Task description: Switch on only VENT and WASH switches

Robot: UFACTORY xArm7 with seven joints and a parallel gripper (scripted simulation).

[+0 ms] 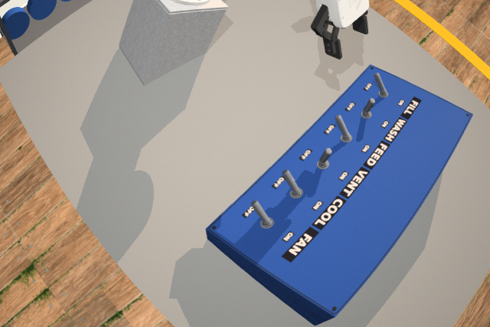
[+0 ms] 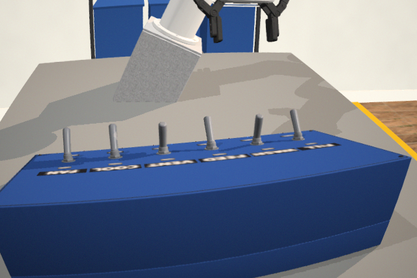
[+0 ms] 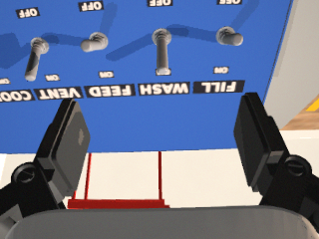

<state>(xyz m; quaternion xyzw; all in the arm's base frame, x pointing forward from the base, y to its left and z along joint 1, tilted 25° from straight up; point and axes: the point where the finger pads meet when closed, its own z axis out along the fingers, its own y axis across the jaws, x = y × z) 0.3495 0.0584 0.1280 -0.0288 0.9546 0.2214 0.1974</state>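
The gripper is hanging above the counter with its jaws spread wide and nothing between them, its black fingers pointing down. It is hovering behind the console's long OFF side, near the FILL end, toward the far side of the counter and well apart from every lever.

The blue console is lying slantwise on the counter's right half, its six grey toggle levers standing in one row. The VENT switch is sitting fourth from the FILL end, and the WASH switch second. In the top view both of these are showing shorter than their neighbours and leaning toward the side marked ON, while the FEED switch, the COOL switch, the FAN switch and the FILL switch are leaning toward OFF.

The arm's grey pedestal is standing near the counter's far left part.
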